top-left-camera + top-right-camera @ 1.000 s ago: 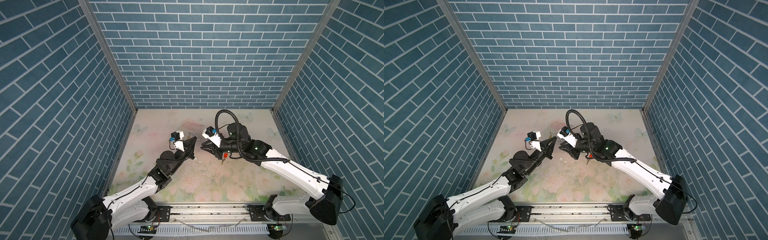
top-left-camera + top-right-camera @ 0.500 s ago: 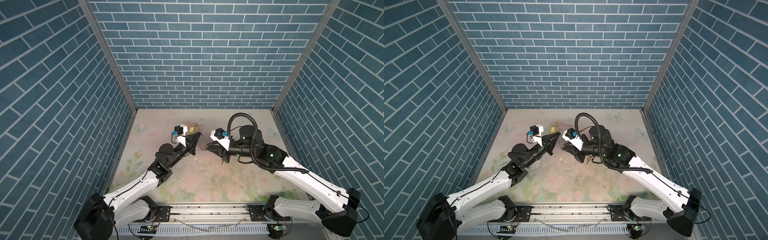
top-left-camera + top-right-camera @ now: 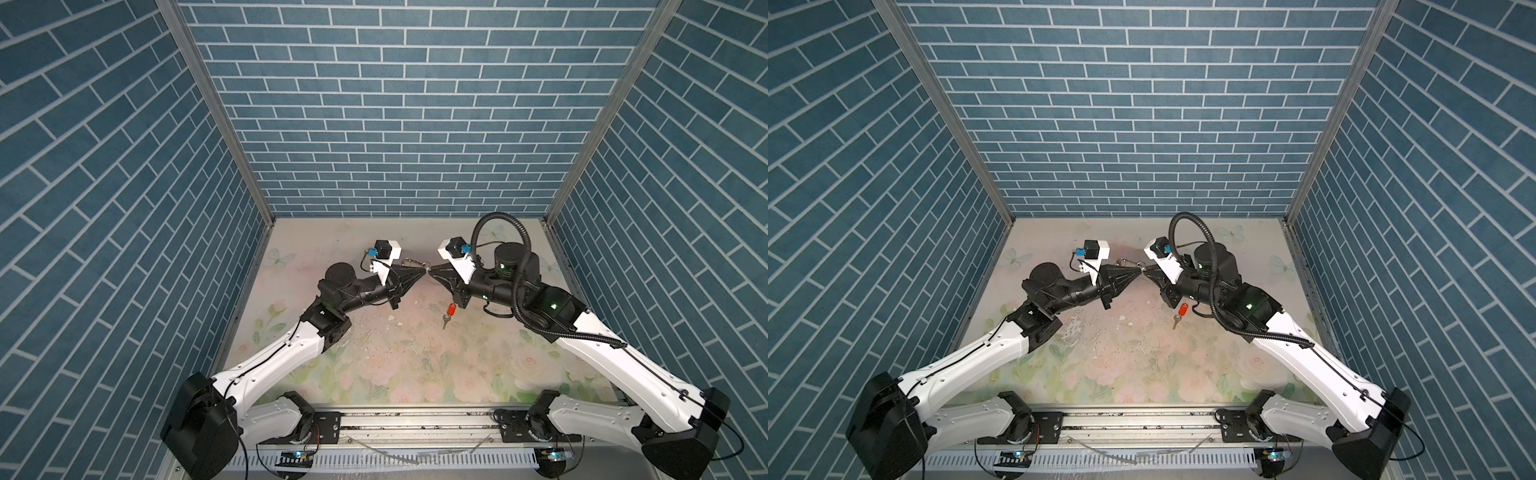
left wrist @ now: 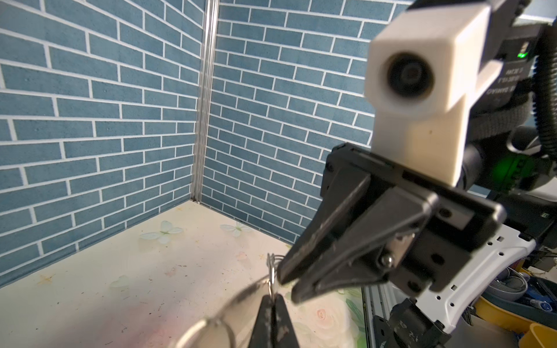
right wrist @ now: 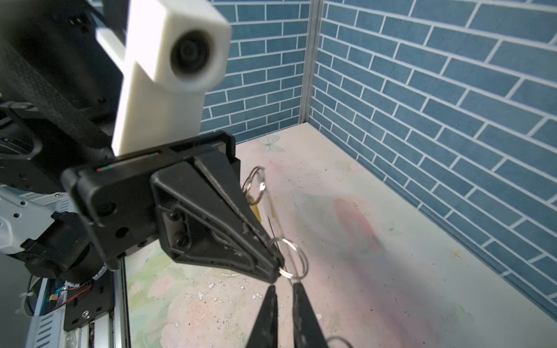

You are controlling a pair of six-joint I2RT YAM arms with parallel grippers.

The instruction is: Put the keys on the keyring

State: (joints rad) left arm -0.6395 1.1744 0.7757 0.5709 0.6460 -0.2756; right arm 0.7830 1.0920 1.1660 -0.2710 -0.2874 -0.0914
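Observation:
My left gripper [image 3: 424, 273] is raised above the table and is shut on a small silver ring [image 5: 291, 257] of the keyring [image 3: 410, 262]. The keyring's thin strap runs back to another ring [image 5: 254, 183]. A yellow sliver [image 5: 256, 210] shows behind the left finger. My right gripper [image 3: 431, 274] meets the left one tip to tip, its fingertips [image 5: 301, 296] a narrow gap apart just under the held ring. In the left wrist view the ring [image 4: 272, 275] stands between my shut fingers [image 4: 265, 316] and the right gripper [image 4: 289, 287]. The red-tagged key [image 3: 449, 312] lies on the table below the right arm.
The floral table [image 3: 395, 357] is boxed in by blue brick walls on three sides, with a metal rail [image 3: 415, 419] along the front. Paint chips and scratches mark the table's middle.
Both grippers have risen and moved to the right, meeting tip to tip. The right gripper left the red-tagged key on the table and its jaws narrowed. The left gripper stayed shut on the keyring.

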